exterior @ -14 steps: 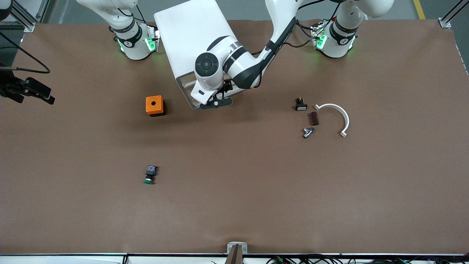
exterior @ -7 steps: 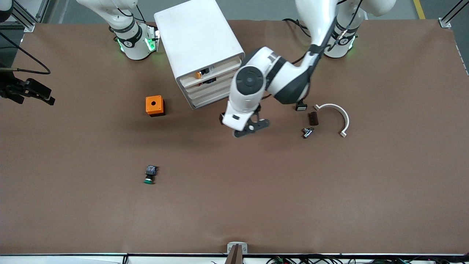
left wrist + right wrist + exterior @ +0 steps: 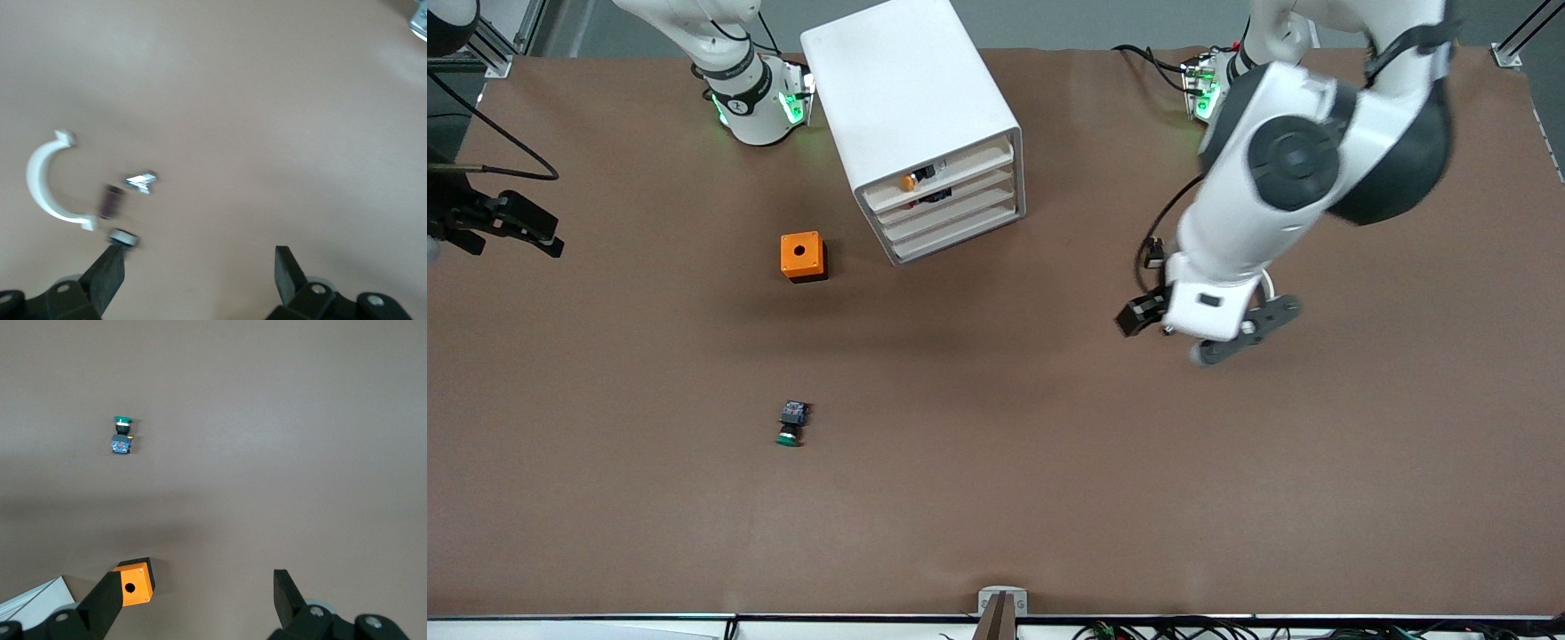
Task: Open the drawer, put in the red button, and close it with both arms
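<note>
Seen from above: a brown table with a white cabinet of stacked drawers [image 3: 911, 107] between the two arm bases.

A second ago at the cabinet's drawer fronts, now swung off toward the left arm's end of the table: the left gripper [image 3: 1209, 336], up in the air with fingers spread wide and holding nothing. Below it in the left wrist view, a cluster of loose parts: a white half-ring plastic clamp [image 3: 41, 179], a small brown block [image 3: 111, 201], a silver metal fitting [image 3: 141, 181] and a small black-and-white switch [image 3: 123, 237], this last seeming just beside one fingertip [image 3: 107, 273].

Left well apart from that gripper, in the cabinet's second drawer [image 3: 947, 173] from the top: the red button [image 3: 910, 182], cap outward, black body beside it. Drawer shut, button lying in plain sight.

Waiting high over the right arm's end of the table: the right gripper [image 3: 197, 600], fingers likewise apart and empty. Ahead of it on the table, an orange box with a round hole [image 3: 135, 581] and, farther off, a green-capped push-button switch [image 3: 122, 433], both untouched.

Judging by this, placing done, closing too.
</note>
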`<action>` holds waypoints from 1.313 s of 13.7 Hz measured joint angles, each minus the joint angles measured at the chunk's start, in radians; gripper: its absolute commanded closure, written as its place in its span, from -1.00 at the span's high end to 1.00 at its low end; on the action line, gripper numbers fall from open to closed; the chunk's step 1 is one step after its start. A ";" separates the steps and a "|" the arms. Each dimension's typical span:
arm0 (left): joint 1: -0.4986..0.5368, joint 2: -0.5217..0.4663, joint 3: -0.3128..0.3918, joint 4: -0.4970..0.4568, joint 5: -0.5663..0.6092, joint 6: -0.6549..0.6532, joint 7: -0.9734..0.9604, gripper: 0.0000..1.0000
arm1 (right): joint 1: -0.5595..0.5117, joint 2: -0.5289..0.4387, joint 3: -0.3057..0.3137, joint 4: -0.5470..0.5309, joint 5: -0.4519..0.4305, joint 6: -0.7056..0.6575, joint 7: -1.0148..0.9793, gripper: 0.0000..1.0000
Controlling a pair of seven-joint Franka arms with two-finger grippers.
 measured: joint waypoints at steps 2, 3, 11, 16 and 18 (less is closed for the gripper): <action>0.082 -0.060 0.001 -0.001 0.009 -0.063 0.122 0.99 | 0.001 -0.001 0.007 0.002 0.000 0.000 0.000 1.00; 0.128 -0.086 0.001 -0.001 0.009 -0.088 0.188 0.99 | 0.002 -0.001 0.007 0.002 0.000 0.000 0.000 1.00; 0.382 -0.211 0.002 -0.016 0.010 -0.226 0.656 0.99 | 0.004 -0.002 0.005 0.002 0.000 -0.007 0.000 1.00; 0.442 -0.290 -0.041 -0.101 0.010 -0.236 0.714 0.99 | 0.008 -0.002 0.004 0.002 0.000 -0.009 0.000 1.00; 0.483 -0.330 -0.097 -0.147 0.020 -0.221 0.715 0.99 | 0.008 -0.002 0.003 0.003 0.000 -0.010 0.000 1.00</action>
